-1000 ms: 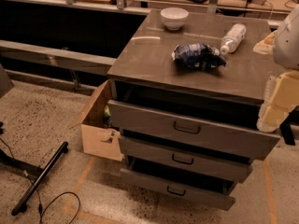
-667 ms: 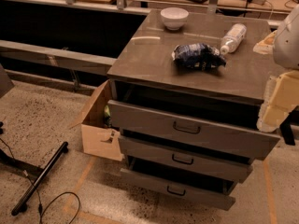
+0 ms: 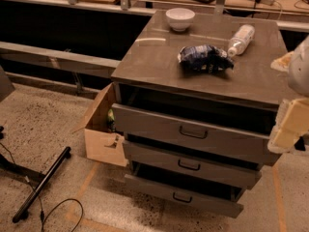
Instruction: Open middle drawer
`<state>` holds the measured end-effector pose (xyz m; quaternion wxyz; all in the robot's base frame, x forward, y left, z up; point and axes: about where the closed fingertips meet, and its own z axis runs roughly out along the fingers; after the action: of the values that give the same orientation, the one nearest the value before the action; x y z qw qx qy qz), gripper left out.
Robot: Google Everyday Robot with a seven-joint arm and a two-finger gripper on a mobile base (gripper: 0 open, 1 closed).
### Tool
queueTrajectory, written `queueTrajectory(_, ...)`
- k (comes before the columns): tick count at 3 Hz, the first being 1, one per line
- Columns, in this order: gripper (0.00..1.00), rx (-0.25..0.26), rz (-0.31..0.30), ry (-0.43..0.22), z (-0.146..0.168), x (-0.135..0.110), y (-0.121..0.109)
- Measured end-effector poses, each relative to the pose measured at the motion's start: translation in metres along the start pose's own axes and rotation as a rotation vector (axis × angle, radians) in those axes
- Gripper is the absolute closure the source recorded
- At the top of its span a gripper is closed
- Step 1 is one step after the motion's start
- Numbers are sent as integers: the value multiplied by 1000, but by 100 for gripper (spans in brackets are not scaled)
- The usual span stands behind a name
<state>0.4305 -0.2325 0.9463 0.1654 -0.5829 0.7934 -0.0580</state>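
The middle drawer (image 3: 159, 157) is the second of three grey drawers in a grey metal cabinet (image 3: 159, 66). It has a small dark loop handle (image 3: 188, 166) at its centre and stands a little way out, with a dark gap above its front. The taller top drawer (image 3: 145, 124) stands further out above it. The lowest drawer (image 3: 154, 187) is also slightly out. My gripper (image 3: 289, 124) is a cream-coloured part at the right edge of the view, beside the top drawer's right end and apart from the middle drawer's handle.
On the cabinet top lie a white bowl (image 3: 180, 19), a dark blue crumpled bag (image 3: 203, 59) and a plastic bottle (image 3: 240, 39) on its side. An open cardboard box (image 3: 100, 129) stands against the cabinet's left side. A black stand leg (image 3: 41, 183) and cable lie on the floor at left.
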Motion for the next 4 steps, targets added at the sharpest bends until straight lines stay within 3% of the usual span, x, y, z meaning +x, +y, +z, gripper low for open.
queueTrajectory(1, 0, -2, 22, -25, 53, 32, 18)
queueTrajectory(2, 0, -4, -1, -83, 102, 53, 38)
queueTrajectory(3, 0, -21, -73, -126, 158, 68, 64)
queueTrajectory(4, 0, -40, -108, -129, 215, 79, 90)
